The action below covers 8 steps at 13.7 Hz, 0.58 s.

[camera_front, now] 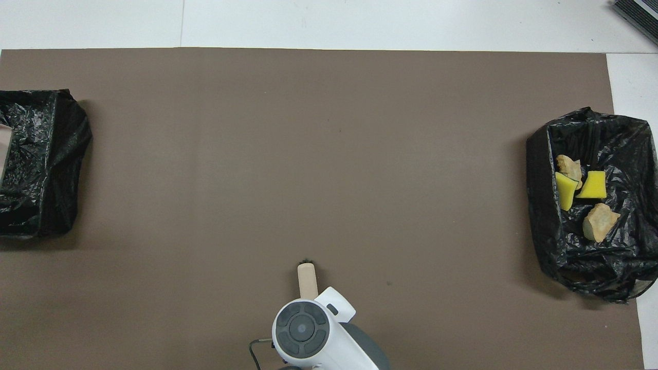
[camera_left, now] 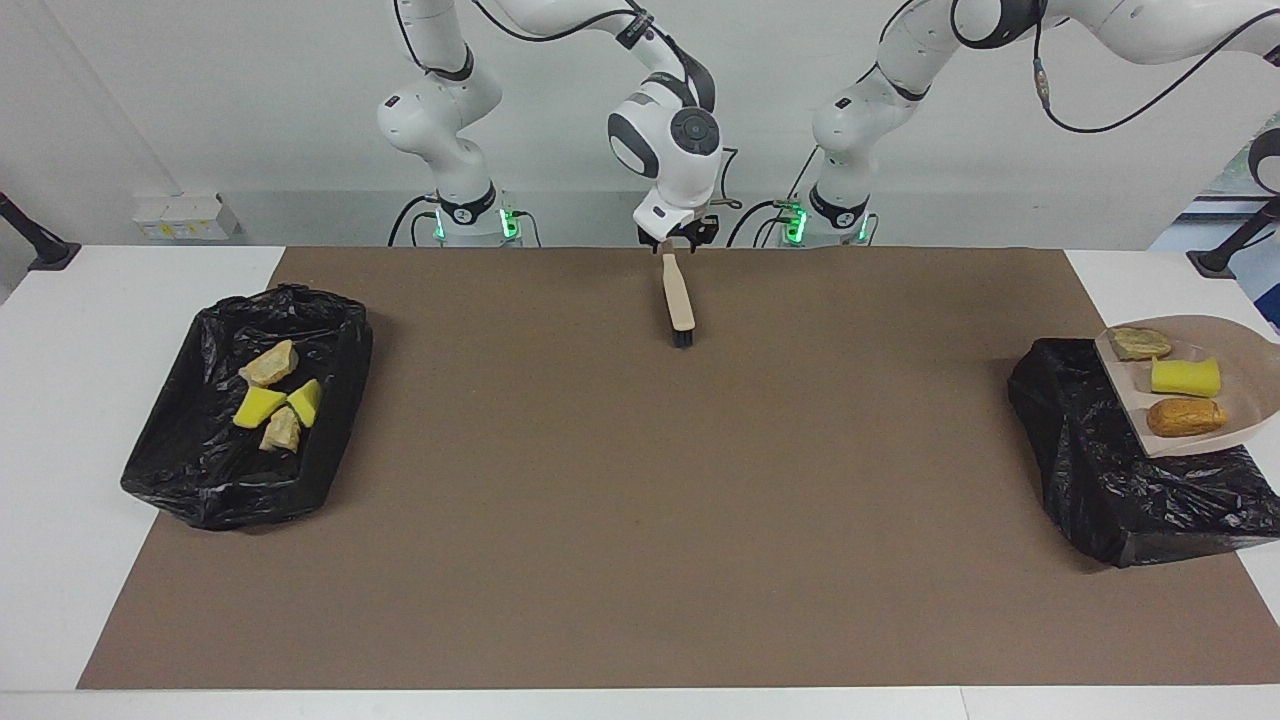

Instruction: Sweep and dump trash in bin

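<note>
Right arm: reached in from its base to the middle of the robots' edge of the brown mat [camera_left: 640, 520]. The right gripper [camera_left: 672, 240] is pointed down at the top of the brush [camera_left: 680, 300] handle. Whether its jaws are closed on the handle cannot be told. The brush is slanted, with black bristles down on the mat.

Left arm: carried high and out past the picture's edge at its own end of the tabletop [camera_left: 60, 400]. The left gripper is not seen; its jaws are closed.

Containers: two bins lined with black bags. The bin at the left arm's end [camera_left: 1100, 480] is overlapped by a beige dustpan [camera_left: 1250, 360] whose handle end is cut off by the edge. Three pieces of trash [camera_left: 1185, 377] are seen in the pan: a pale crust [camera_left: 1140, 343], a yellow sponge block and a golden-brown lump [camera_left: 1185, 417]. Whether the pan is touching the bin cannot be told.

In the bin at the right arm's end [camera_left: 200, 470], four more pieces are clustered: two yellow sponge wedges [camera_left: 258, 407] and two tan crusty lumps [camera_left: 268, 365]
</note>
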### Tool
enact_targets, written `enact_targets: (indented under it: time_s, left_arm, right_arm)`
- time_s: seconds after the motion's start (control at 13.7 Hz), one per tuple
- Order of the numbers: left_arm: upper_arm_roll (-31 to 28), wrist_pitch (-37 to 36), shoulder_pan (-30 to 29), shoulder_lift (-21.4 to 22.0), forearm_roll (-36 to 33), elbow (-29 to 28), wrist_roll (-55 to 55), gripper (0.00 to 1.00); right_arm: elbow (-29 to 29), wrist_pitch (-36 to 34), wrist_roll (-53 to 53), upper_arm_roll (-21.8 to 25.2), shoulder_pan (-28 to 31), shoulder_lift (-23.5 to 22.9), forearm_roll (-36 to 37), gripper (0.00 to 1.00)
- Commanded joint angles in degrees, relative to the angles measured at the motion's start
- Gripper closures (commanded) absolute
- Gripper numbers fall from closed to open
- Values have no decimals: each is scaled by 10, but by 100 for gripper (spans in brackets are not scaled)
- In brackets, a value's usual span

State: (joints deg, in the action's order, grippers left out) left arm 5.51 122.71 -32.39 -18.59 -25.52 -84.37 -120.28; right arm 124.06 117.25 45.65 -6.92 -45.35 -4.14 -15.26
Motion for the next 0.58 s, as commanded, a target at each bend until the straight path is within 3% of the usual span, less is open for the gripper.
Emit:
enact_targets:
  time_s: [0.0, 0.29, 0.51]
  left_arm:
    - [-2, -8, 28, -8, -93, 20, 71, 100]
    - [-2, -31, 41, 0, -141, 21, 131, 100]
    - [-2, -42, 55, 22, -173, 22, 132, 100]
  right_arm:
    - [-36, -20, -48, 0, 67, 7, 1, 0]
    - [-146, -105, -122, 0, 197, 3, 18, 0]
    - [-198, -145, -196, 0, 256, 2, 78, 0]
